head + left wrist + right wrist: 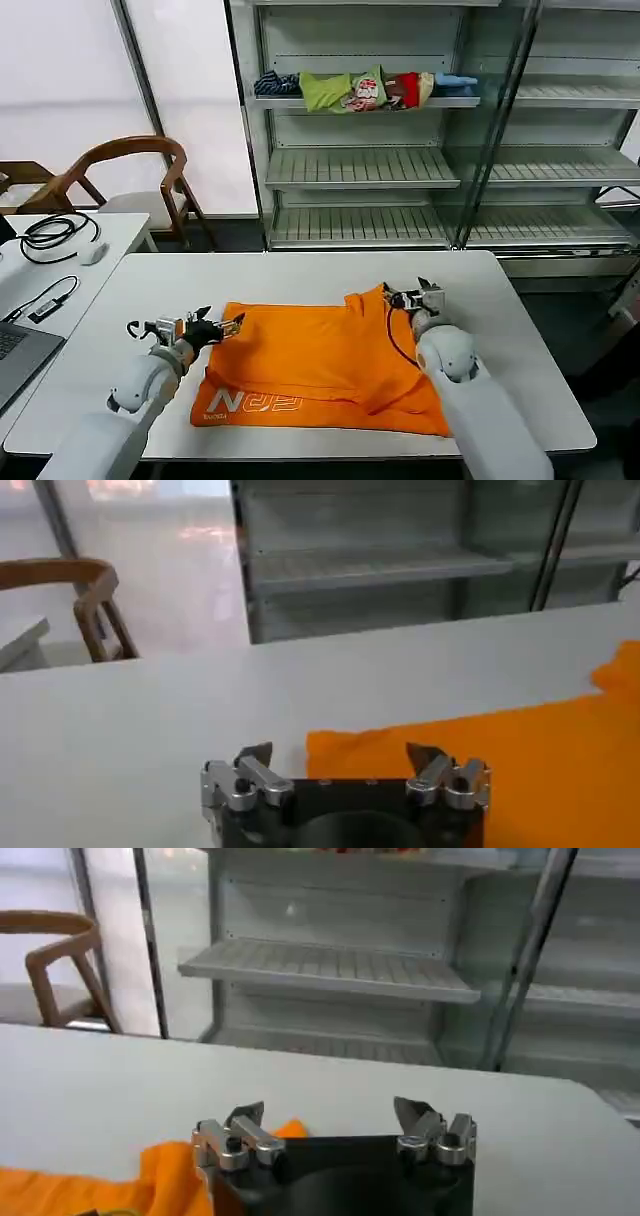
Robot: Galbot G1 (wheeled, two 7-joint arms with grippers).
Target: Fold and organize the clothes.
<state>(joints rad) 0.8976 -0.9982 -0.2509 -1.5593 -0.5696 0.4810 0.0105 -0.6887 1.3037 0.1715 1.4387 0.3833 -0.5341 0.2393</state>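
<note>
Left claw (218,326) & right claw (412,297) both spread, at opposite far corners of orange T-shirt (320,365) on table (300,275).

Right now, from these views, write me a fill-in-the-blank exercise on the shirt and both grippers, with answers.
1. The T-shirt lying on the white table is bright ____.
2. The left gripper sits at the shirt's far left corner with its fingers ____.
3. The right gripper is at the shirt's far ____ corner, fingers open.
4. The white lettering lies near the shirt's edge closest to the ____ arm.

Missing words: orange; open; right; left
</note>
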